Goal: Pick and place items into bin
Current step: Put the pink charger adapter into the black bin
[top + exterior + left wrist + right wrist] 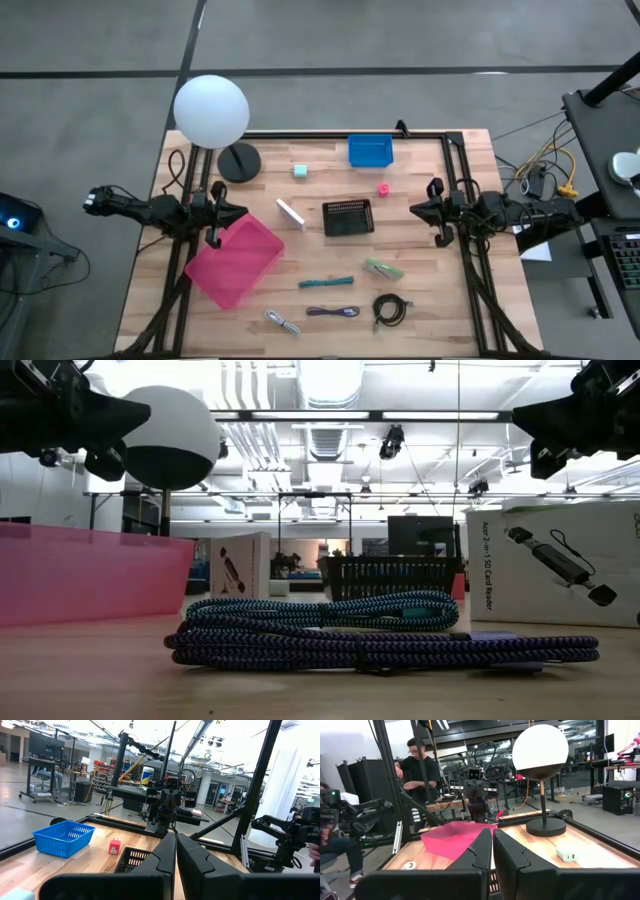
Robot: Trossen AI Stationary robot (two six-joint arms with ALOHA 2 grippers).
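Both grippers hover shut above the table and hold nothing: my left gripper (215, 215) (176, 836) is at the left edge, just above the pink bin's (235, 262) far end, and my right gripper (437, 213) (492, 831) is at the right edge. Lying flat on the wood are a mint-green cube (300, 171), a tiny pink cube (383, 188), a white bar (291, 213), a teal cable (326, 283) and a pale green piece (384, 268). Near the front edge lie the purple cable (332, 311) (380, 645), the black coiled cable (389, 310) and the grey-white cable (282, 321).
A white globe lamp (211, 110) stands on its black base (238, 162) at the far left. A black mesh basket (348, 217) sits mid-table and a blue basket (370, 150) at the far edge. A black frame rail (330, 135) borders the table. A person (420, 767) stands beyond the left side.
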